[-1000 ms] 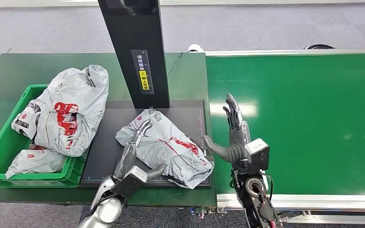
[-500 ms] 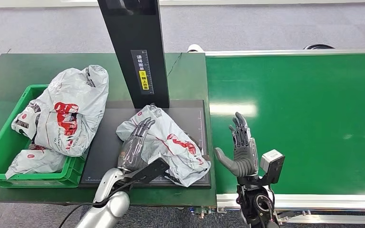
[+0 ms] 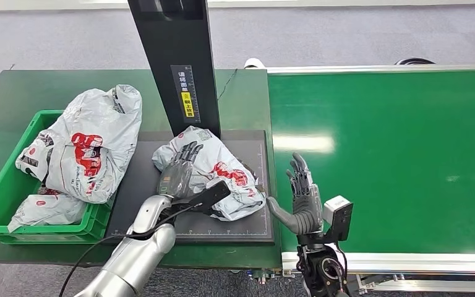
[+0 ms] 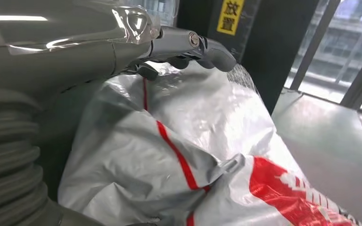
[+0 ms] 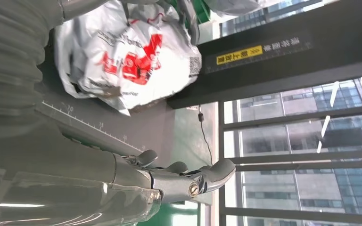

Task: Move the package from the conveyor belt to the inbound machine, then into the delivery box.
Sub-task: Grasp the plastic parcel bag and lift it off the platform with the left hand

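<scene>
Glossy green conveyor belt (image 3: 396,154) beside matte black inbound machine (image 3: 247,219); grey carpet. Crinkled grey plastic package (image 3: 219,173) under open left hand (image 3: 176,176). Right hand (image 3: 303,201) spread, empty.

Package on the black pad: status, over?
Left hand rests on package, grip unclear. Right hand open over belt. Package on machine pad, against black column.

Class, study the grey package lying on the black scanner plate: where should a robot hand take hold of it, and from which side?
Probably the bulging middle of the package, from the crate side, where the left robot hand already rests. The bag is soft and crumpled, with loose folds to gather, and the post blocks its far end.
</scene>
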